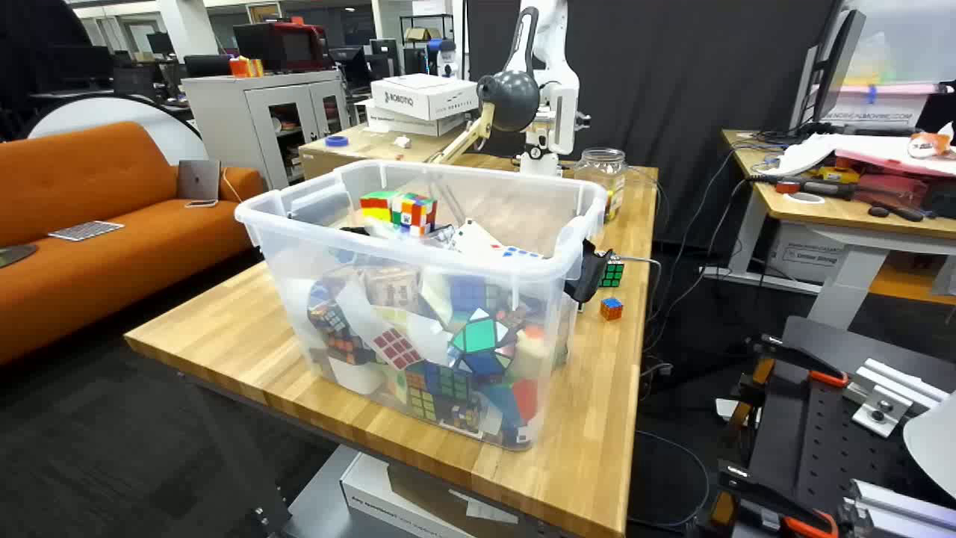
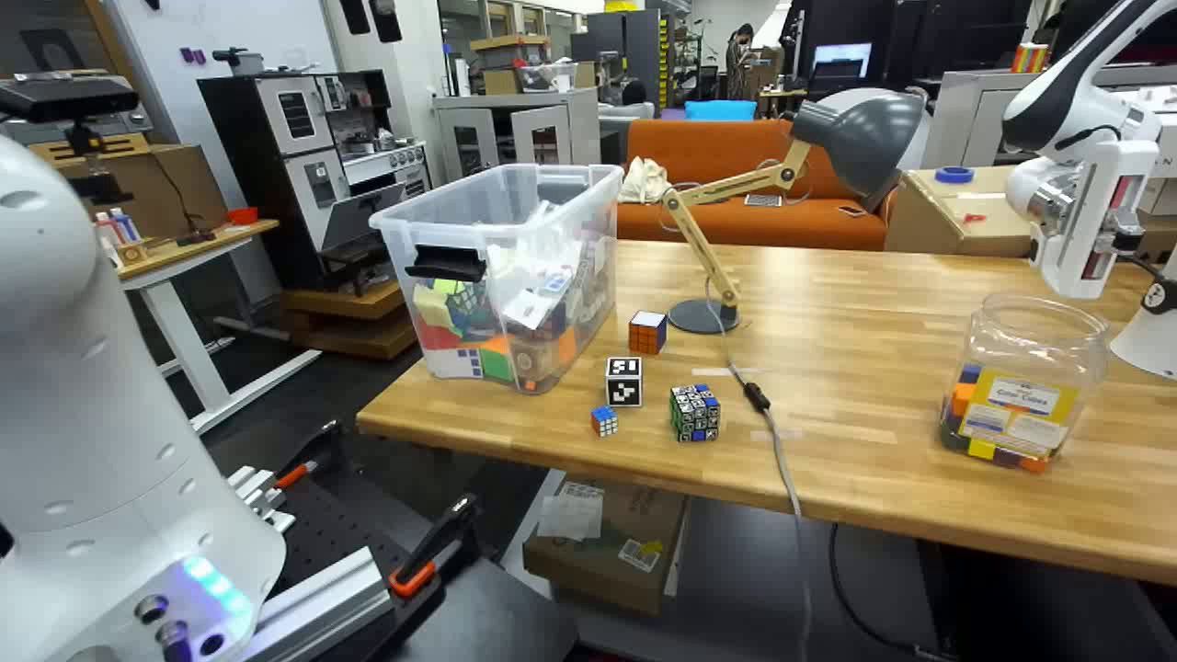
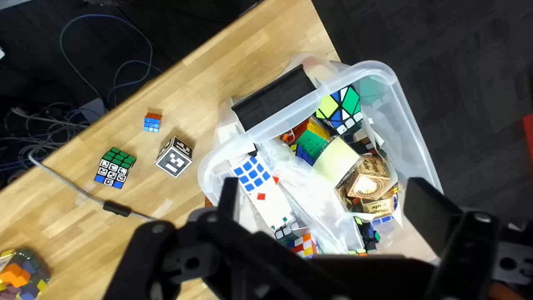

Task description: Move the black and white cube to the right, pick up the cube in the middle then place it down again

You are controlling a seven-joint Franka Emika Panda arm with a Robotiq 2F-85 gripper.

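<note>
The black and white cube (image 2: 623, 382), patterned with blocky markings, rests on the wooden table beside the bin. It also shows in the wrist view as a cube (image 3: 175, 156) left of the bin. Around it are a tiny blue and red cube (image 2: 604, 421), a larger picture-faced cube with green and blue (image 2: 694, 413), and an orange cube with a white top (image 2: 647, 332). Which of these is the cube in the middle, I cannot tell. My gripper (image 3: 322, 187) is open above the bin, nothing between its fingers; only the second exterior view shows its fingertips.
A clear plastic bin (image 3: 291, 111) full of puzzle cubes and packaging stands by the cubes. A desk lamp (image 2: 703, 315) and its cable with a switch (image 2: 757, 396) are close by. A jar of colour cubes (image 2: 1022, 395) sits farther along. The table's edge runs near the tiny cube.
</note>
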